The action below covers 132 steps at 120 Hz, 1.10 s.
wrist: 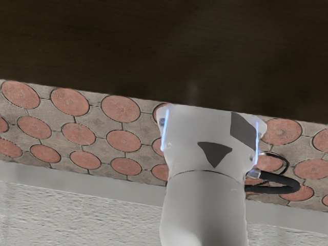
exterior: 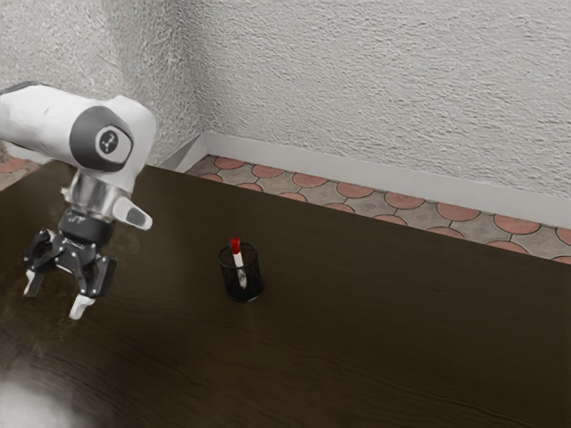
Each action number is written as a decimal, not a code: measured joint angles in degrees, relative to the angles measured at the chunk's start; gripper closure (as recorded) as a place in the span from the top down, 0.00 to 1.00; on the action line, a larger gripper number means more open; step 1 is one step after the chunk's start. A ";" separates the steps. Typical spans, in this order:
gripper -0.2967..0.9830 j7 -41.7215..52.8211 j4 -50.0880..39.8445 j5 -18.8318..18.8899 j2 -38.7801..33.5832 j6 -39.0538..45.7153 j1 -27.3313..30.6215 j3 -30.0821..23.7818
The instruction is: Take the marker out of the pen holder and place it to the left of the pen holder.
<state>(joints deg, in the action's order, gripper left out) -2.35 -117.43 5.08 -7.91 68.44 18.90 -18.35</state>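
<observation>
A red-ended marker (exterior: pixel 238 259) stands in a black mesh pen holder (exterior: pixel 244 287) on a dark wooden counter (exterior: pixel 375 330), its red end up and showing above the rim, its white barrel inside. The holder sits upright. Toward the exterior view's left, the black two-finger tool (exterior: pixel 55 296) hangs over the counter with its pale fingertips (exterior: pixel 78 308) pointing down and spread wide, nothing between them. The tool is well apart from both marker and holder. The white arm (exterior: pixel 46 118) enters from the exterior view's left. Beyond the counter's edge lies a floor (exterior: pixel 399 200) of reddish round tiles set in gray, bordered by a pale baseboard (exterior: pixel 357 169) and a rough white wall (exterior: pixel 384 71). The wrist view takes in the robot's white base (wrist: pixel 205 205), lit by two thin blue strips (wrist: pixel 164 130), with a black cable (wrist: pixel 271 189) looping beside it.
</observation>
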 joint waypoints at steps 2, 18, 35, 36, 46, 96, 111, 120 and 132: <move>0.77 0.15 3.42 -0.24 -0.41 2.35 -0.88 -1.12; 0.77 0.70 10.91 -1.03 0.76 19.32 -2.73 -2.58; 0.77 -0.81 18.96 0.69 15.13 31.40 -1.64 -0.97; 0.77 -0.92 19.92 1.02 16.28 31.91 -1.85 -0.95; 0.77 -2.03 24.60 3.15 24.50 37.65 -5.68 -0.84; 0.77 -11.38 15.72 6.43 29.35 58.25 -8.38 1.05; 0.77 -15.92 9.84 6.44 23.85 60.21 -8.08 1.06; 0.77 -18.41 8.55 6.20 23.38 61.07 -7.94 1.04; 0.77 -21.22 7.65 6.63 23.78 61.86 -8.30 1.04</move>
<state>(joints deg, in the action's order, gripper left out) -23.57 -109.78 11.71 15.88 130.30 10.60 -17.31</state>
